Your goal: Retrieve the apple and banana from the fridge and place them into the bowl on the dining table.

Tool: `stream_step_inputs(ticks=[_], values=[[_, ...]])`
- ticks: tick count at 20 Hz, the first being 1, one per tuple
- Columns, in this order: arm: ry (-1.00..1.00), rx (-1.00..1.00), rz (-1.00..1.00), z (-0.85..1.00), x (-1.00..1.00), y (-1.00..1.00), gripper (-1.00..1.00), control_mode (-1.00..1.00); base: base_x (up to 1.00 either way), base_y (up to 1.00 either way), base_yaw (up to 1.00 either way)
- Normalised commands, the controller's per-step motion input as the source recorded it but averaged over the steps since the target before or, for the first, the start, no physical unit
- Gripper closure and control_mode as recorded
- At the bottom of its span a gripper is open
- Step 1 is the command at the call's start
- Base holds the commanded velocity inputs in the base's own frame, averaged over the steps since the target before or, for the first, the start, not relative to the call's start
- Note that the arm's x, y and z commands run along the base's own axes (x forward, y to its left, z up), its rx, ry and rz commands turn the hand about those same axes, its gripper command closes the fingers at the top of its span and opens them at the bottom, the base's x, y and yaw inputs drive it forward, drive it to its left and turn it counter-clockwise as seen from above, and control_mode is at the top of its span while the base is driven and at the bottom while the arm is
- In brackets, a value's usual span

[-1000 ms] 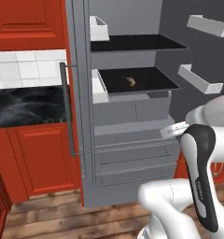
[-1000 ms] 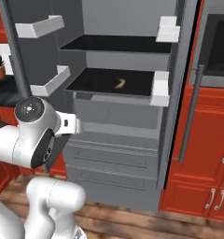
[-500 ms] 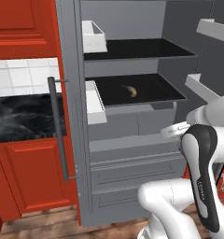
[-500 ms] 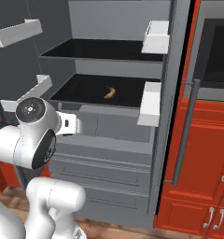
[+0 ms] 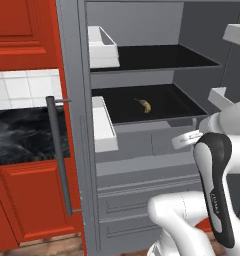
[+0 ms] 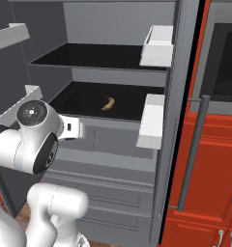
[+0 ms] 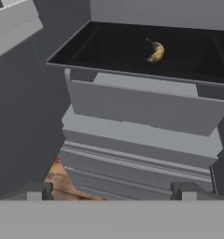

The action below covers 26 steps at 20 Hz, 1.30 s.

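The grey fridge [image 5: 142,150] [image 6: 113,140] [image 7: 146,107] stands open right in front of me. A small yellow banana [image 5: 147,105] [image 6: 108,103] [image 7: 155,51] lies alone on the lower black shelf [image 7: 109,51], around the middle. The upper black shelf [image 5: 157,57] is bare. In the hand view my gripper [image 7: 111,191] is open with nothing between its fingers; it is held in front of the drawers [image 7: 142,140], below and short of the banana. The apple, the bowl and the dining table are out of view.
White door bins [image 5: 103,47] [image 6: 151,120] jut from both open doors beside the shelves. A long bar handle [image 5: 59,155] [image 6: 193,149] runs down each door's outside. Red cabinets [image 5: 27,210] and a black counter [image 5: 22,135] flank the fridge on the left, and a dark appliance front [image 6: 229,62] on the right.
The whole picture has shifted and the fridge looms larger, so the base has driven closer to it. The banana lies where it was on the shelf.
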Motion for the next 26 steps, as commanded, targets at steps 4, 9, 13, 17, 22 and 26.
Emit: stream_step_inputs(ticks=[4,9,13,17,22,26], values=[[0.0,0.0,0.0,0.0,0.0,0.0,-1.0,1.0,0.23,-0.19,0.0],[0.0,0.0,0.0,0.0,0.0,0.0,-1.0,1.0,0.23,-0.01,0.0],[0.0,0.02,-0.01,-0.03,0.23,0.0,-1.0,-1.0,0.13,0.0,0.0],[0.02,0.07,-0.07,-0.04,0.68,-0.01,-1.0,-1.0,0.0,0.0,0.0],[0.13,0.1,-0.02,0.0,0.59,-0.1,-1.0,-1.0,0.0,0.0,0.0],[0.22,0.06,-0.01,0.0,0.49,-0.12,-1.0,-1.0,0.0,0.0,0.0]])
